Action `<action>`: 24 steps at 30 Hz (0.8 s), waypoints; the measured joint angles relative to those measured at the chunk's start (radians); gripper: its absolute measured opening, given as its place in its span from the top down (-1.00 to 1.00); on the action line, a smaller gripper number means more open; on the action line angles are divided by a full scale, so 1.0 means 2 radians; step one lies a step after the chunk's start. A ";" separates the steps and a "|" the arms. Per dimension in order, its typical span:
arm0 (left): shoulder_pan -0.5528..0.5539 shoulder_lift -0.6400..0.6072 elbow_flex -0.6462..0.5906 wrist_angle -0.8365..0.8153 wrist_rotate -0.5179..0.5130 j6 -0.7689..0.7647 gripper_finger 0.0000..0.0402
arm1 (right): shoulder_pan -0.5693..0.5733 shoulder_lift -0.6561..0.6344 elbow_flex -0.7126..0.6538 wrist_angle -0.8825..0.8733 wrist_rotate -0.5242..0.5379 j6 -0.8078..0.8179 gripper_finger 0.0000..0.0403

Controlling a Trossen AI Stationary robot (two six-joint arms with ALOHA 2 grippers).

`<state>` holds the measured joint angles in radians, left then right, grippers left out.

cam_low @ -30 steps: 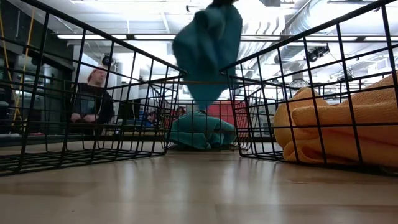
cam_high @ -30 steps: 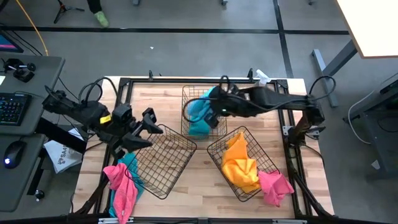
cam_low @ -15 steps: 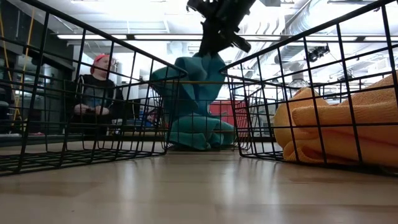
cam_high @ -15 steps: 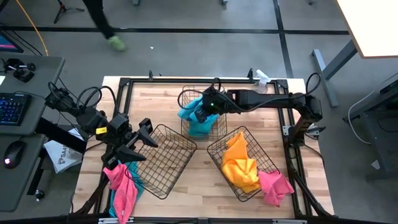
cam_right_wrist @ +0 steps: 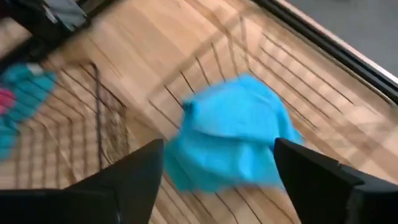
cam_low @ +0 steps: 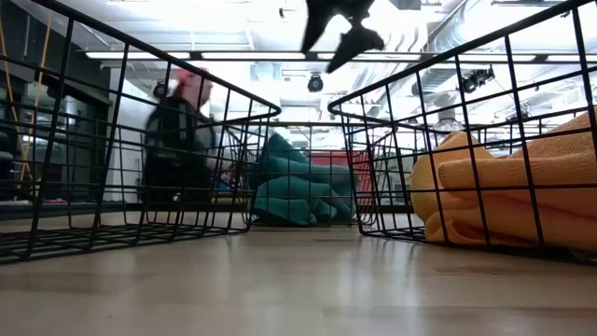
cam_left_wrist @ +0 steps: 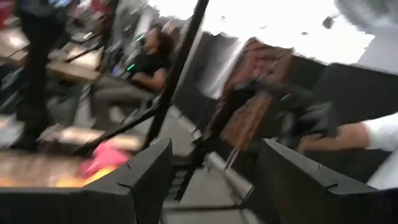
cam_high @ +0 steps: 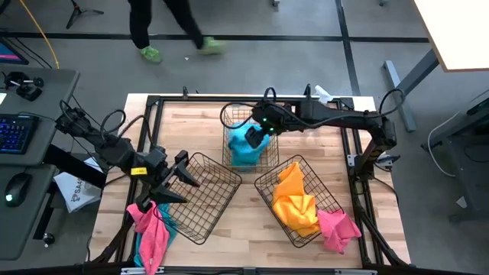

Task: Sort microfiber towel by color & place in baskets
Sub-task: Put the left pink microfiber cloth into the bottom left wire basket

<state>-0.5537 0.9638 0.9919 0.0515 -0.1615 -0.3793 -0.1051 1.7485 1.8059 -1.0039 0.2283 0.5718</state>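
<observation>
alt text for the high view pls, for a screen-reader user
Top-down: the right gripper, open, hovers over the far basket holding turquoise towels. The left gripper, open, sits at the empty left basket; the right basket holds a yellow-orange towel.

Robotics lab: framed wooden table (cam_high: 206, 130), computer desk (cam_high: 30, 114), ceiling ducts (cam_low: 466, 37).

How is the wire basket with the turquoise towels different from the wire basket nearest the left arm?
The black wire mesh basket at the table's far side holds turquoise towels; the black wire mesh basket nearest the left arm holds no towels. The far one sits square to the table edge; the near one is turned diagonally. Both are alike in shape and mesh.
</observation>
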 joint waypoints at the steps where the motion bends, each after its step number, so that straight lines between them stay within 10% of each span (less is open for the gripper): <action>1: 0.000 0.001 0.000 -0.017 -0.012 -0.007 -0.14 | 0.001 0.000 0.011 -0.027 0.000 -0.002 -0.51; 16: 0.063 0.050 0.133 -0.635 -0.052 -0.241 -0.14 | 0.068 -0.094 -0.040 -0.183 0.116 -0.068 -0.52; 24: 0.171 0.025 0.045 -0.728 0.088 -0.383 -0.14 | 0.058 -0.216 -0.218 -0.046 0.090 -0.067 -0.52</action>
<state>-0.2111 1.0130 1.0813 -1.4042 0.0144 -1.1460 0.0112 1.3160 1.3706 -1.0952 0.4082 0.4384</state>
